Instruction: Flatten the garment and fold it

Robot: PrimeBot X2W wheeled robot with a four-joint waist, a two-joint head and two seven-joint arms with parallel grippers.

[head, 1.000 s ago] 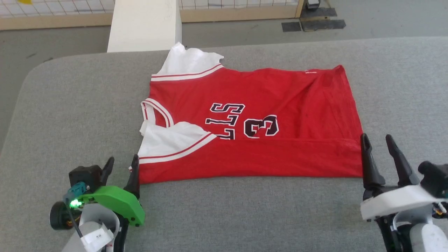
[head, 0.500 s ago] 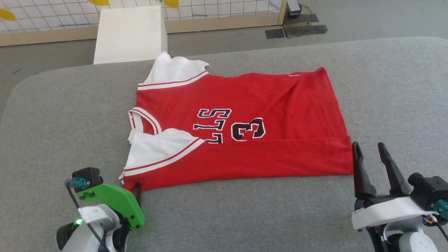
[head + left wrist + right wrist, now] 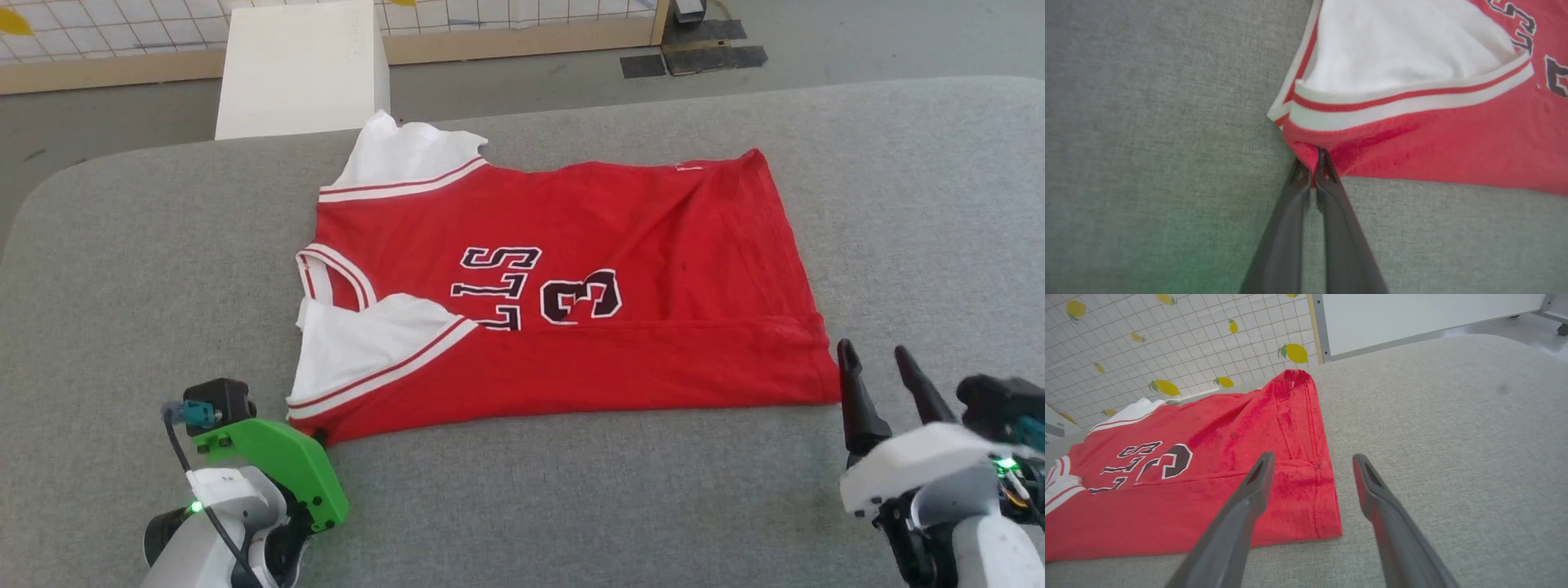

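The red garment [image 3: 571, 212] lies spread on the grey table [image 3: 571, 506], number and letters facing up. Its near white sleeve [image 3: 367, 347] is folded onto the body, and the near edge is turned over in a band. My left gripper [image 3: 320, 437] sits at the near left corner; in the left wrist view the left gripper [image 3: 1314, 165] is shut on the red corner of the garment [image 3: 1433, 139]. The right gripper [image 3: 873, 353] stands open just right of the near right corner. In the right wrist view the right gripper [image 3: 1313, 458] hovers beside the hem of the garment [image 3: 1208, 498].
A white box [image 3: 302, 69] stands on the floor just behind the table's far edge, close to the far sleeve [image 3: 408, 155]. Dark mats [image 3: 694, 61] lie on the floor beyond. A lemon-patterned tiled panel [image 3: 1167, 343] rises behind the table.
The left gripper, open beside the near left corner a second ago, has moved onto the corner and shut on it. The right gripper stays open and drew slightly back. The head camera has shifted.
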